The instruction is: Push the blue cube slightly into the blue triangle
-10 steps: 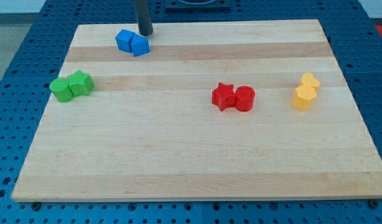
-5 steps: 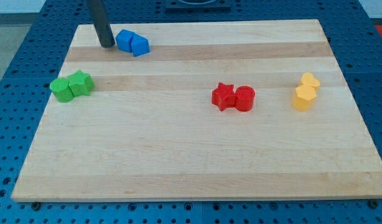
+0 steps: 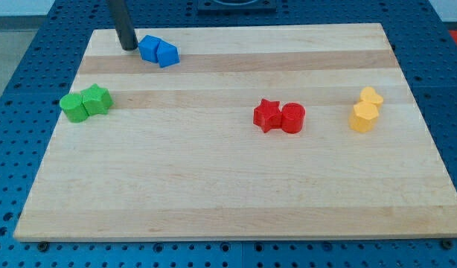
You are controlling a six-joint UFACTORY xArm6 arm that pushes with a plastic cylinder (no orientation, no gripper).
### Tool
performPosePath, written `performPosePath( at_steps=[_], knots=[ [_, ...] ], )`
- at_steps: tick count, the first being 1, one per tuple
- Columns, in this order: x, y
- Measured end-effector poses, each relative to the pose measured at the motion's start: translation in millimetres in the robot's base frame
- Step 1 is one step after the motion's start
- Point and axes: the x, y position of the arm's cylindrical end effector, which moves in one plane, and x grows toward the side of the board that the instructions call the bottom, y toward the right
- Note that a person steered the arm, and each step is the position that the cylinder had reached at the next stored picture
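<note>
The blue cube (image 3: pixel 149 48) sits near the view's top left of the wooden board (image 3: pixel 228 186), touching the blue triangle (image 3: pixel 167 53) on its right. My tip (image 3: pixel 128 47) is just left of the blue cube, a small gap away. The dark rod rises from it out of the view's top.
A green cylinder (image 3: pixel 73 108) and a green star (image 3: pixel 97 99) sit together at the left. A red star (image 3: pixel 267 115) and a red cylinder (image 3: pixel 293 117) touch at centre right. Two yellow blocks (image 3: pixel 365 109) sit at the right edge.
My tip moved from above and right of the blue blocks round to their left side, then shifted slightly up in the view. The blocks have not moved.
</note>
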Motion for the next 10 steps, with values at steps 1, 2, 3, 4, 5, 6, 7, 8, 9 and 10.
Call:
performPosePath(
  at_steps=[1, 2, 3, 4, 5, 6, 7, 8, 9, 10],
  knots=[
    [1.8, 19.2],
    [16.1, 38.1],
    [17.8, 30.6],
    [17.8, -3.8],
    [34.9, -25.2],
    [74.8, -7.6],
    [113.5, 45.3],
    [123.5, 127.4],
    [93.9, 218.8],
    [42.3, 312.3]
  ],
)
